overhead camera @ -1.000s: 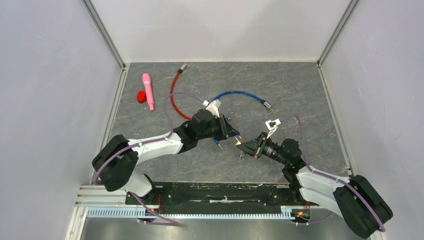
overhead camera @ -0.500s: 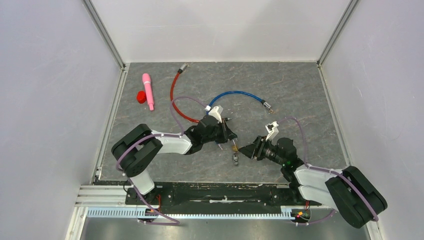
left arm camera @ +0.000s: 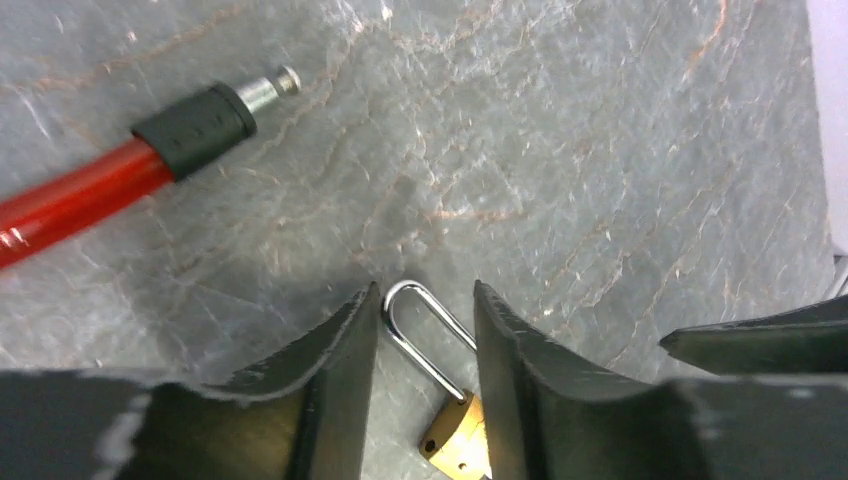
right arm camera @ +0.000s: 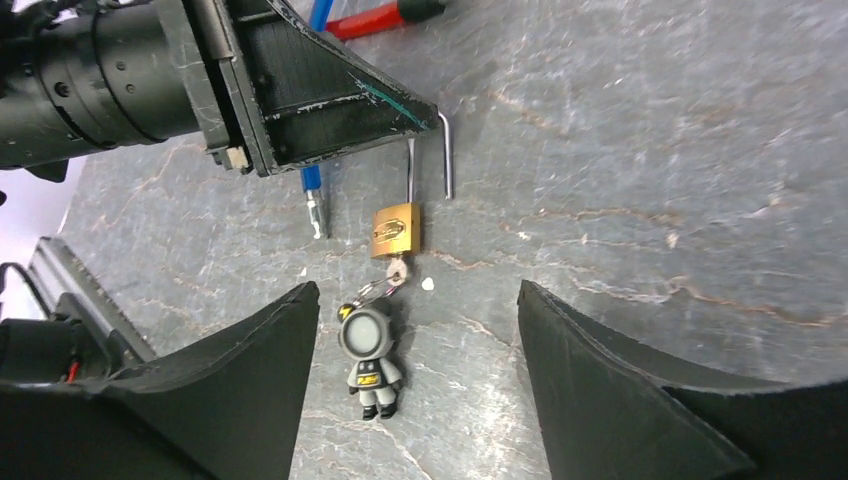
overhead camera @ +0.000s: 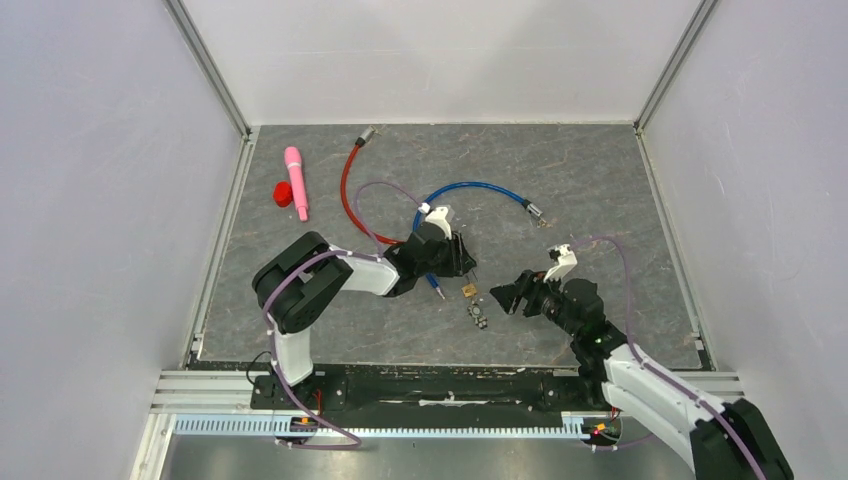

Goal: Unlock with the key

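Furthest left of what matters, the red cable [overhead camera: 345, 195] lies clear of the work, so I ignore it. The blue cable [overhead camera: 480, 187] is another matter: its near tip sits just beside the left gripper [left arm camera: 425, 300], and any sideways sweep of that arm could catch it and drag it into the lock.

The left gripper is low over the table [overhead camera: 600, 200], its fingers parted only a little. They straddle the shackle [right arm camera: 447, 160] without pinching it, so it holds nothing. If I close here, I think the thin steel could skate out of the narrow gap or the lock could spin.

The padlock [right arm camera: 396, 230] lies flat between the two grippers. One shackle leg stands outside the brass body, so I judge it already sprung. The key [right arm camera: 397, 270] sits in the keyway with its astronaut charm [right arm camera: 370, 355] trailing towards the right arm.

The right gripper [right arm camera: 417, 290] is spread wide and empty, hovering just short of the charm. My worry on this side is a finger snagging the charm or its ring on the way in. That would tug the loose lock across the table or pull the key out. A careless nudge on the body could also press the shackle shut.
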`<control>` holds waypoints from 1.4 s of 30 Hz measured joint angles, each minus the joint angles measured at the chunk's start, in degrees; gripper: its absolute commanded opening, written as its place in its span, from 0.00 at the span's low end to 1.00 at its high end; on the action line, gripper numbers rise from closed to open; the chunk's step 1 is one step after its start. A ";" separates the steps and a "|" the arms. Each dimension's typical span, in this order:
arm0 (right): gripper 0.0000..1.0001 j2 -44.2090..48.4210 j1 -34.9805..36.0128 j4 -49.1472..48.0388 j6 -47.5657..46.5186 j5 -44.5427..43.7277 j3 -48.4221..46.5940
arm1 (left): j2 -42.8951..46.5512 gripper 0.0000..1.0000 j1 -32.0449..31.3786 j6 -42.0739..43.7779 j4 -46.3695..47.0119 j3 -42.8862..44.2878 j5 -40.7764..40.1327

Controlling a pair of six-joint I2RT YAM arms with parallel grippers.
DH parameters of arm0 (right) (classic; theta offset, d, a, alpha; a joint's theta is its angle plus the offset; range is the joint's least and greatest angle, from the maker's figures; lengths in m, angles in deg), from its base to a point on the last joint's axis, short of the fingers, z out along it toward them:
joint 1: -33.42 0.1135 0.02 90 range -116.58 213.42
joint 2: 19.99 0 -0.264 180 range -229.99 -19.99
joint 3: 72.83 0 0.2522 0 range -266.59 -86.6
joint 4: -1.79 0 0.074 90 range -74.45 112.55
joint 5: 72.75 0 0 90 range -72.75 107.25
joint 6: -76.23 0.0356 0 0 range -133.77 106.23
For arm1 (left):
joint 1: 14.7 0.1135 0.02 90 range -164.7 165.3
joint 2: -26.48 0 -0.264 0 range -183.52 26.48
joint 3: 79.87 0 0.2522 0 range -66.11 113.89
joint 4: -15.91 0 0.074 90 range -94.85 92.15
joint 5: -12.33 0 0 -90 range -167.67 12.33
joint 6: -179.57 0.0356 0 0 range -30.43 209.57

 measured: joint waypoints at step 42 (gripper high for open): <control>0.98 40.83 -0.04 36.76 -34.51 -60.96 -17.31 | 88.48 0.99 7.56 24.57 -54.21 -5.35 -55.80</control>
